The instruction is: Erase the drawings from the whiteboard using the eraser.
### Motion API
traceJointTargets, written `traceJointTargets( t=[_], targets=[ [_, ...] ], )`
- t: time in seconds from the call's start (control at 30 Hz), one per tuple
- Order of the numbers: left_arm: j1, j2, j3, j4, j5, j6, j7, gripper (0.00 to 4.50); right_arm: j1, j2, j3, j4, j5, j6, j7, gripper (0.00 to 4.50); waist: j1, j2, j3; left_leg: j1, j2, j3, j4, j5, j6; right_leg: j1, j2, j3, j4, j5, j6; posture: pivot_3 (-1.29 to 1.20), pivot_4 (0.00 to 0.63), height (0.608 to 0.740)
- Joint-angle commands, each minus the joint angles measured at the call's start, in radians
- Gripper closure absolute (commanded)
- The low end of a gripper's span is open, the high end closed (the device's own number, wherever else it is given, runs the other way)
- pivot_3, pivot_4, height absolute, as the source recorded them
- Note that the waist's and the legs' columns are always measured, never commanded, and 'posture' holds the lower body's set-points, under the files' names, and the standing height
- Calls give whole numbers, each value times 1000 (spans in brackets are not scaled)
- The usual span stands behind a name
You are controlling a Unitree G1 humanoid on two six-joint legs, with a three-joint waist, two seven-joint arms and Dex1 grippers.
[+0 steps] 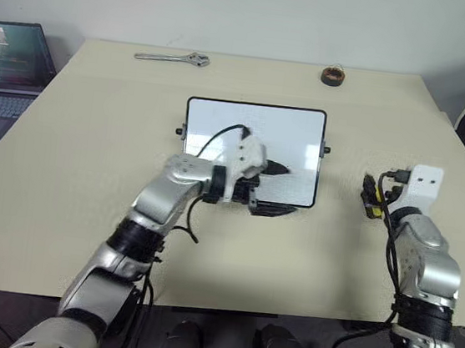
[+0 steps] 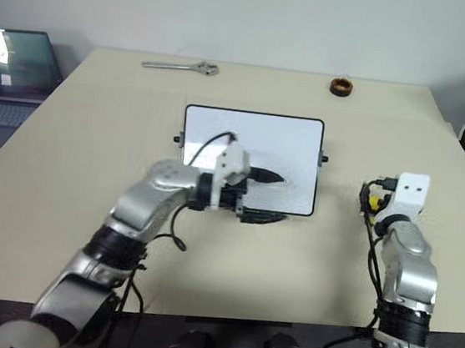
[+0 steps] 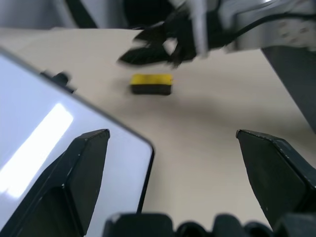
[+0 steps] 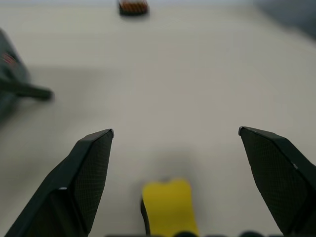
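right gripper [image 4: 175, 136]: fingers spread wide, nothing gripped; sits right of the board, pointing away from the robot
eraser [image 4: 169, 206]: yellow block, dark underside, flat on the table [image 1: 93, 141] between the right fingers, free of both; long axis runs along the gripper's pointing line, away from the robot
eraser place: right of the whiteboard [image 1: 288, 130], apart from it, near its lower right corner
left gripper [image 3: 173, 140]: fingers apart, empty; over the board's lower right part, pointing toward the robot's right, at the eraser
whiteboard: lies flat mid-table, long axis left to right, black frame, small side knobs; the visible surface looks white, drawings not made out
wrench [image 1: 172, 58]: far edge, left of centre, long axis left to right
brown roll [image 1: 334, 75]: far edge, right of centre
laptop [image 1: 10, 60]: off the table's left side, screen lit
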Motion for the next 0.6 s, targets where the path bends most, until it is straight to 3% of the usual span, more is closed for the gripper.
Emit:
traceJointTargets(
  t=[0.03, 0.1, 0.17, 0.23, 0.43, 0.6],
  targets=[
    [98, 52, 143, -175, -77, 103, 91, 0, 65, -39, 28, -236, 110, 40, 110, 21, 1, 0, 0, 0, 0, 0, 0, 0, 0, 0, 0, 0, 0, 0, 0, 0, 150, 740],
    [154, 55, 187, -243, -103, 143, 145, 0, 108, -53, 20, -283, 156, 65, 141, 21, 3, 0, 0, 0, 1, -1, 0, 0, 0, 1, -2, -1, 0, 0, 0, 0, 150, 740],
    [336, 33, 378, -372, -170, 213, 278, 0, 261, -66, 79, -358, 176, 45, 209, 21, 6, 0, 0, 0, 1, -2, 1, 0, 0, 1, -2, -2, 0, 0, 0, 0, 150, 740],
    [497, 32, 471, -448, -143, 197, 354, 0, 384, -66, 104, -348, 157, -64, 262, 21, 8, -1, -2, 1, 2, -2, 1, 0, 0, 2, -4, -1, -1, -1, 2, 0, 150, 740],
    [709, -44, 487, -322, 90, -124, 576, 0, 494, -6, 6, -224, 118, -328, 198, 21, 23, -2, -1, 4, 0, 0, 3, -2, 1, 6, -6, 1, -2, 0, 5, 0, 150, 740],
    [794, -129, 481, -282, 180, -267, 721, 0, 594, 38, -26, -224, 170, -360, 194, 21, 30, -4, -3, 16, 2, -1, 2, -2, 1, 18, -6, 0, -7, -3, 9, 0, 150, 740]
  ],
)
